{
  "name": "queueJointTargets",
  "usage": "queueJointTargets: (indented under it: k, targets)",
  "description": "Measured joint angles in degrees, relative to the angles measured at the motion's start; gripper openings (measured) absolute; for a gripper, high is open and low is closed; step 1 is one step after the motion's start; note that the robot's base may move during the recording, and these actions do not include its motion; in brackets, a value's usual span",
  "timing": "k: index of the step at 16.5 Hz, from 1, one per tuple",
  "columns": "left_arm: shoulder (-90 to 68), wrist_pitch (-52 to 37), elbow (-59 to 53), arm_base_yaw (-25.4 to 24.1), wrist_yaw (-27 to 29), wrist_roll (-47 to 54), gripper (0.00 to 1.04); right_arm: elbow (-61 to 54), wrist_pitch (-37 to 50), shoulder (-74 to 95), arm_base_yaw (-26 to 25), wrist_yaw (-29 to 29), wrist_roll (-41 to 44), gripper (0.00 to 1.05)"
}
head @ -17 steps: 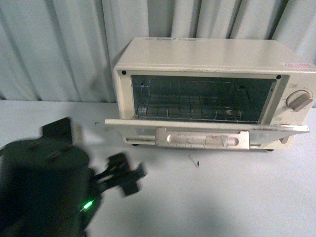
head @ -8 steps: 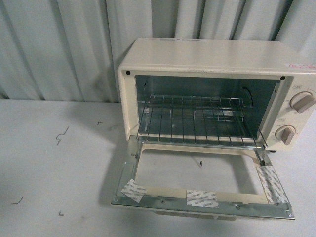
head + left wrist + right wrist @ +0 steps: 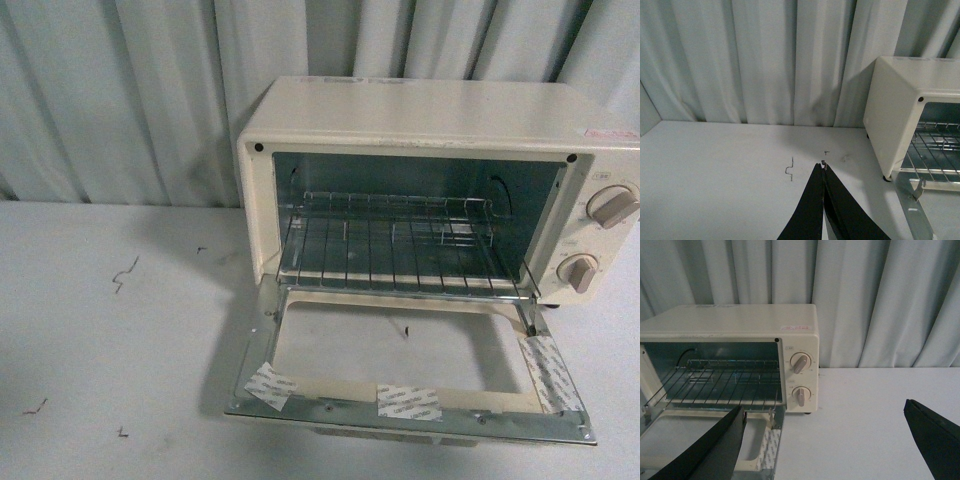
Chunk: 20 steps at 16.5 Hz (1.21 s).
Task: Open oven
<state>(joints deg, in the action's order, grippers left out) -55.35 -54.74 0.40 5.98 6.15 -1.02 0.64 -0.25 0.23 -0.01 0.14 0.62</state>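
The cream-white oven (image 3: 420, 110) stands at the back right of the table, and its glass door (image 3: 410, 375) lies folded flat toward me. Inside, the wire rack (image 3: 400, 250) is bare. Two beige knobs (image 3: 610, 205) sit on its right panel. Neither arm shows in the front view. In the left wrist view my left gripper (image 3: 823, 165) is shut with nothing in it, over the table to the left of the oven (image 3: 905, 110). In the right wrist view my right gripper (image 3: 825, 410) stands wide open in front of the oven (image 3: 740, 325), off its knob side.
Pleated grey curtains (image 3: 120, 100) close off the back of the white table (image 3: 120, 350). Small dark marks (image 3: 125, 272) dot the tabletop on the left. The lowered door reaches almost to the table's front edge.
One second ago the door was only partly lowered and the left arm filled the lower left of the front view. Now the door lies flat and the arm has left that view.
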Motion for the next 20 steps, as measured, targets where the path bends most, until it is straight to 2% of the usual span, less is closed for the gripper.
queueJointTargets:
  k: [4, 5, 6, 13, 20]
  targets:
    - [3.85, 3.45, -0.02, -0.57, -0.74, 0.0, 0.02, 0.0, 0.0, 0.0, 0.0, 0.0, 0.0, 0.98]
    - [9.4, 10.34, 0.04, -4.26, -4.9, 0.02, 0.02, 0.0, 0.0, 0.0, 0.0, 0.0, 0.0, 0.98]
    - [15.21, 16.09, 0.04, -6.29, -5.16, 0.0, 0.02, 0.0, -0.02, 0.0, 0.0, 0.0, 0.0, 0.98]
    - [33.16, 32.72, 0.04, -5.92, -6.14, 0.02, 0.02, 0.0, 0.0, 0.0, 0.0, -0.04, 0.0, 0.98]
    - [42.95, 42.34, 0.04, -5.92, -6.12, 0.02, 0.02, 0.0, 0.0, 0.0, 0.0, -0.04, 0.0, 0.98]
